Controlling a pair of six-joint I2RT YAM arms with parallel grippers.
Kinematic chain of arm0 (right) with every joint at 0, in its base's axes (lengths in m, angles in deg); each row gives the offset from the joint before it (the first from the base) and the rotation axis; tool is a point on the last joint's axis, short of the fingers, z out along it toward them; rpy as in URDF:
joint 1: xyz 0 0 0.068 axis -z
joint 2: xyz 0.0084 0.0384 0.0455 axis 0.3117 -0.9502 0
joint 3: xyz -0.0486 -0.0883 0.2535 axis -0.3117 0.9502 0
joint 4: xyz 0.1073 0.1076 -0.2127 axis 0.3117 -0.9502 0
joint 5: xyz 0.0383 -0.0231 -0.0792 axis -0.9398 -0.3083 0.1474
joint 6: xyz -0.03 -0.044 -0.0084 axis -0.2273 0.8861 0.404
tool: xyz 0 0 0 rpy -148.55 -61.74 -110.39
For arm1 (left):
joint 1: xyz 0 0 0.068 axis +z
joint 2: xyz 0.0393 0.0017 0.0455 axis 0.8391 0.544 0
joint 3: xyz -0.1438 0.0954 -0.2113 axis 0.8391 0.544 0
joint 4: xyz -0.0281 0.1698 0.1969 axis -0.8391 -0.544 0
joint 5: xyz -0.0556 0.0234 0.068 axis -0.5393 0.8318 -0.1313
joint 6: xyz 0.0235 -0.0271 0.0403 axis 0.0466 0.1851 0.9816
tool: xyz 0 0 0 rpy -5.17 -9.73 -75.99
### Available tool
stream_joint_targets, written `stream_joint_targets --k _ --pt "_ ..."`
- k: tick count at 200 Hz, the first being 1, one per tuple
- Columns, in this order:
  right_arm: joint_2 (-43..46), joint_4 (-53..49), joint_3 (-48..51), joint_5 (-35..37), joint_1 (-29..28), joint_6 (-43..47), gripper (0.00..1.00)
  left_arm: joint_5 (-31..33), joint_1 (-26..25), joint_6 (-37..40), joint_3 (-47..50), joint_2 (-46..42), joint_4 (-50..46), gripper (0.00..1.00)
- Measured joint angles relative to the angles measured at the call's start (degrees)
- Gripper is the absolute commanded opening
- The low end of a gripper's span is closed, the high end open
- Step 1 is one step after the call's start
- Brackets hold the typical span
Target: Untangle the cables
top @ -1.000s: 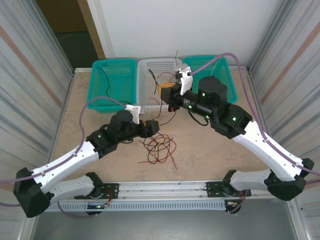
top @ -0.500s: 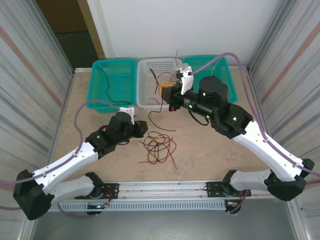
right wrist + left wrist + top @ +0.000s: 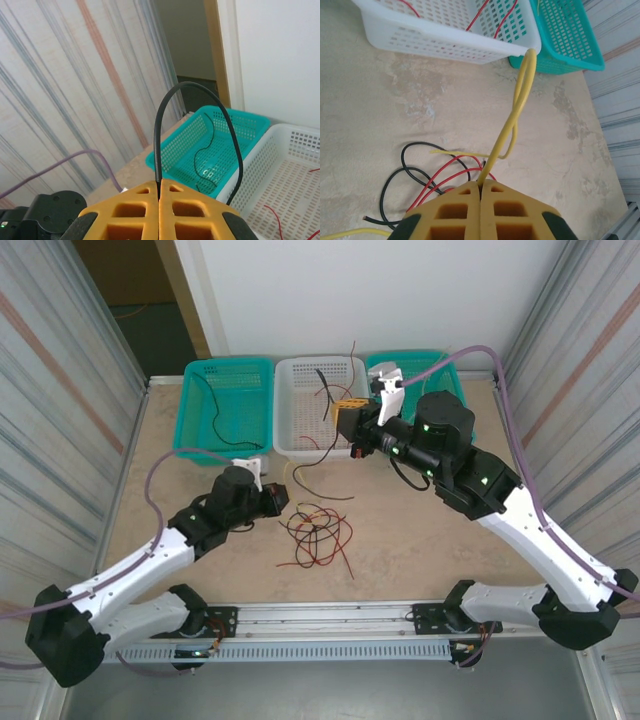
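Since a second ago the right arm [image 3: 500, 495] has risen and swung toward 2 o'clock, hoisting its black cable [image 3: 156, 145] over the white basket [image 3: 300, 370]; the left jaws, then agape, have closed and eased back toward 9 o'clock. Both are shut now: the left jaws pinch a yellow cable [image 3: 504, 134], and the right jaws pinch the black one.

Sorting looks partly done; a lone black wire [image 3: 212, 405] lies in the left teal basket [image 3: 255, 390] at 11 o'clock, and red wires [image 3: 481, 14] lie in the white one at 12. A knot [image 3: 315, 535] of red, black and yellow strands sits on the bench [image 3: 420, 530] at 6 o'clock, so most of the work is probably left.

Whether the held black cable is free of that knot is hard to tell; the right teal basket [image 3: 565, 40] is largely hidden behind the right arm in the top view; the yellow cable's far tip, back down over the knot, can be made out.
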Motion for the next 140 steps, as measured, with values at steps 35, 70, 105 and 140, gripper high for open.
stream_joint_targets --k 35,70,105,140 --pt "0.24 0.00 0.76 -0.46 1.33 -0.17 0.07 -3.52 3.54 -1.40 0.68 0.07 -2.16 0.63" --pt "0.17 -0.11 2.36 -1.53 3.28 -1.73 0.08 -5.03 5.57 -1.64 0.31 -8.66 -3.61 0.76" --pt "-1.62 0.09 2.45 -5.79 4.66 -4.17 0.07 -8.59 5.57 1.86 -3.87 -12.24 -3.08 0.80" --pt "-5.29 0.52 2.45 -10.54 4.98 -7.39 0.07 -12.28 5.57 5.88 -6.47 -8.39 -1.70 0.77"
